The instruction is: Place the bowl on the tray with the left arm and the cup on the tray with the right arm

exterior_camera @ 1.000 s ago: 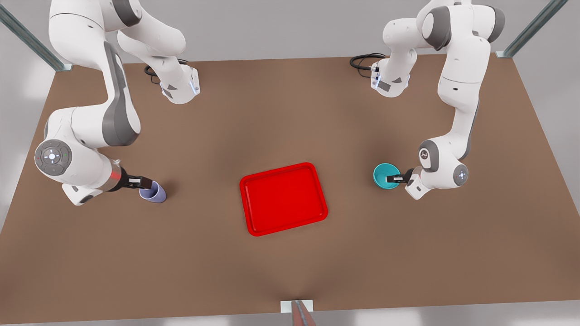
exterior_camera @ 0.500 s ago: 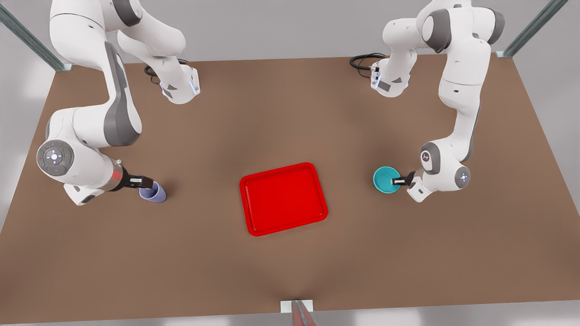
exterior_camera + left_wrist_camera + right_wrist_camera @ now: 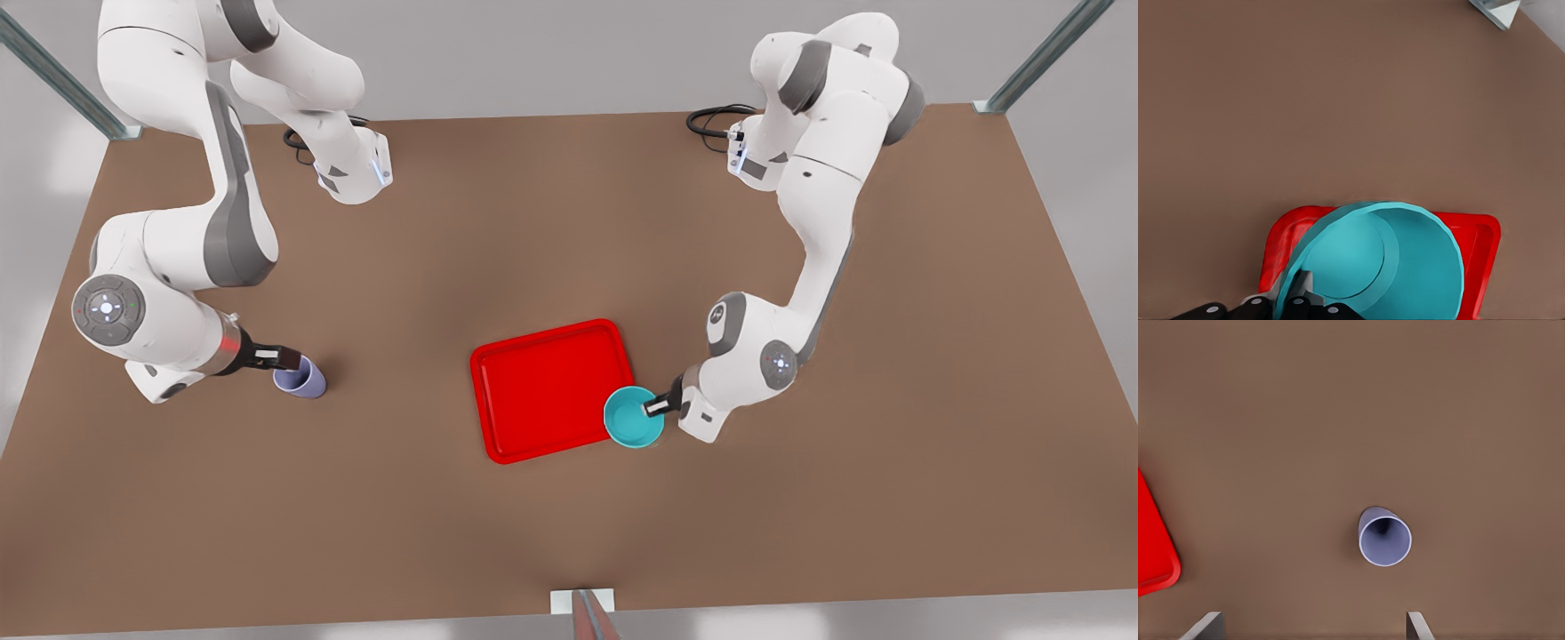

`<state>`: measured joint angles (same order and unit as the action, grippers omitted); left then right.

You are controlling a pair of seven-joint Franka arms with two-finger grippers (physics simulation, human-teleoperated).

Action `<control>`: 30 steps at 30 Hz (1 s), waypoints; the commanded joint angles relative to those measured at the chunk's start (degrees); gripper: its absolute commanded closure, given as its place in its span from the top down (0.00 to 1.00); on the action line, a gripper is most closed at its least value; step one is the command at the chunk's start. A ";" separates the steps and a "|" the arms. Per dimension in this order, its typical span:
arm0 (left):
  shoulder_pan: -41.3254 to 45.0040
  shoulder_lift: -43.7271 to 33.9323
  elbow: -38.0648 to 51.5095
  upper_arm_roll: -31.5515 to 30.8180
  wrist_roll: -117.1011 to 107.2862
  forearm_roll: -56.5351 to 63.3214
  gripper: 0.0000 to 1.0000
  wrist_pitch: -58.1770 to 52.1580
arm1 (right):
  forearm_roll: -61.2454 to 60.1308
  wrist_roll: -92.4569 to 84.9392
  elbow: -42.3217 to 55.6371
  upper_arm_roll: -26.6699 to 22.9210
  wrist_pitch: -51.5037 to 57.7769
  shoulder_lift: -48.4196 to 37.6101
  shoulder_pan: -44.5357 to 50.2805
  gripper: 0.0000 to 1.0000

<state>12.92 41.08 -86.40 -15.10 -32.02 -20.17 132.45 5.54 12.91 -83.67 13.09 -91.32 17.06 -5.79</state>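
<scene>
Bowl (image 3: 633, 416) gripped by left claw (image 3: 656, 408) over tray (image 3: 551, 391) corner; right claw (image 3: 286, 357) open by cup (image 3: 302, 380)

The left arm (image 3: 822, 222), plain white at the wrist, reaches down from its base on the front view's right with the elbow bent; the left gripper (image 3: 656, 408) is clamped on the rim of the bowl (image 3: 633, 417). The right arm (image 3: 169, 258), with a reddish wrist band, is folded low on the front view's left. The right gripper (image 3: 284, 358) has its fingers (image 3: 1205, 628) spread wide, clear of the cup (image 3: 1385, 537).
</scene>
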 commanded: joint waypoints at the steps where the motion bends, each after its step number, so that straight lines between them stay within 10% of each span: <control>1: 0.96 0.05 0.01 -0.02 0.38 -8.22 0.21 0.09 | 0.00 -0.08 0.00 0.00 0.00 -0.01 -0.01 1.00; 14: 6.24 3.22 -0.08 -0.02 0.21 -8.39 0.21 0.00 | 0.00 -0.08 -0.35 0.00 0.00 -0.01 -0.28 1.00; 15: 6.32 3.39 -0.08 -0.02 0.38 -8.39 0.36 0.09 | 0.00 -0.08 -0.35 0.00 0.00 -0.01 -0.36 1.00; 16: 6.32 3.66 -0.08 -0.02 0.47 -8.04 0.88 0.09 | 0.00 -0.08 -0.35 0.00 0.00 -0.01 -0.45 1.00; 17: 6.41 3.66 -0.08 -0.02 0.12 -8.04 1.00 0.09 | 0.00 -0.08 -0.35 0.00 0.00 -0.01 -0.37 1.00; 26: 5.89 3.22 -0.08 0.07 0.56 -7.08 1.00 -0.35 | 0.00 -0.08 -0.44 0.00 -0.26 0.61 -0.54 1.00; 30: 5.80 -6.89 13.97 27.39 0.20 -6.64 1.00 -31.46 | 0.26 -0.26 -6.94 0.00 -3.78 -0.27 -0.81 1.00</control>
<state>18.49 34.07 -71.20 15.49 -29.42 -27.09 100.58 5.73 12.66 -91.26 13.10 -95.41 15.80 -6.73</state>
